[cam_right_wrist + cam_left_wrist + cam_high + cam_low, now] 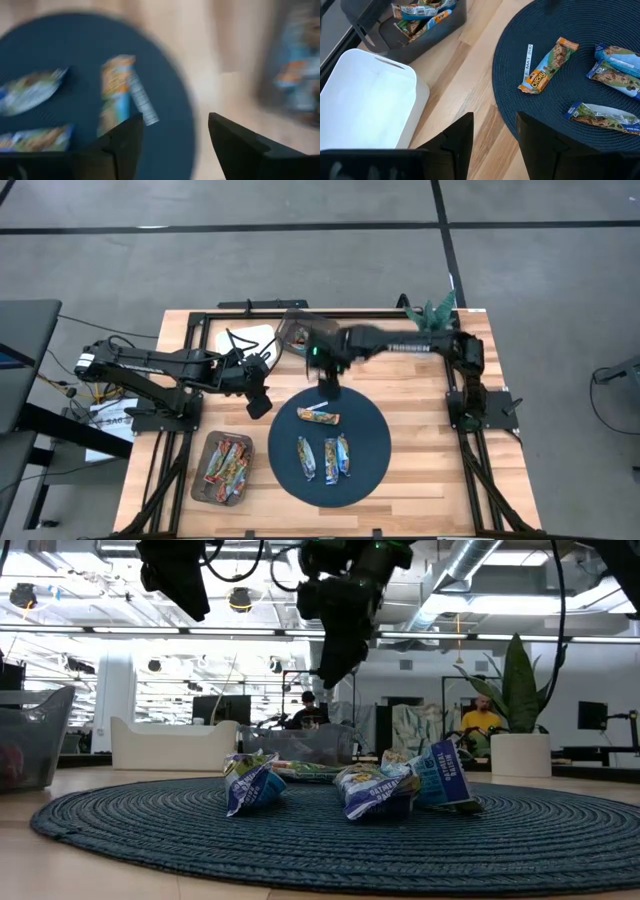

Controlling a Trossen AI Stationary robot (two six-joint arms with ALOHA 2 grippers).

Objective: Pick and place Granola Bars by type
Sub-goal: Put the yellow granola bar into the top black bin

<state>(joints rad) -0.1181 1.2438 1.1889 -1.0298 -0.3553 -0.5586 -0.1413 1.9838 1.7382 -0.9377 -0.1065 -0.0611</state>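
Four granola bars lie flat on the round dark blue mat [372, 430]: an orange one [320, 417] [547, 65] at its far side and three blue ones [305, 457] [330, 460] [344, 452] nearer the middle. A thin white strip [527, 62] lies beside the orange bar. My right gripper [328, 385] [175, 135] is open in the air over the mat's far edge, just beyond the orange bar [117, 90]. My left gripper [258, 402] [495, 135] is open above bare wood off the mat's left edge.
A grey bin [200, 480] holding several bars stands at the near left. A dark bin [298, 330] [450, 22] with more bars stands at the far edge, with a white bin [245, 340] [365, 105] left of it. A green plant [435, 310] stands at the far right.
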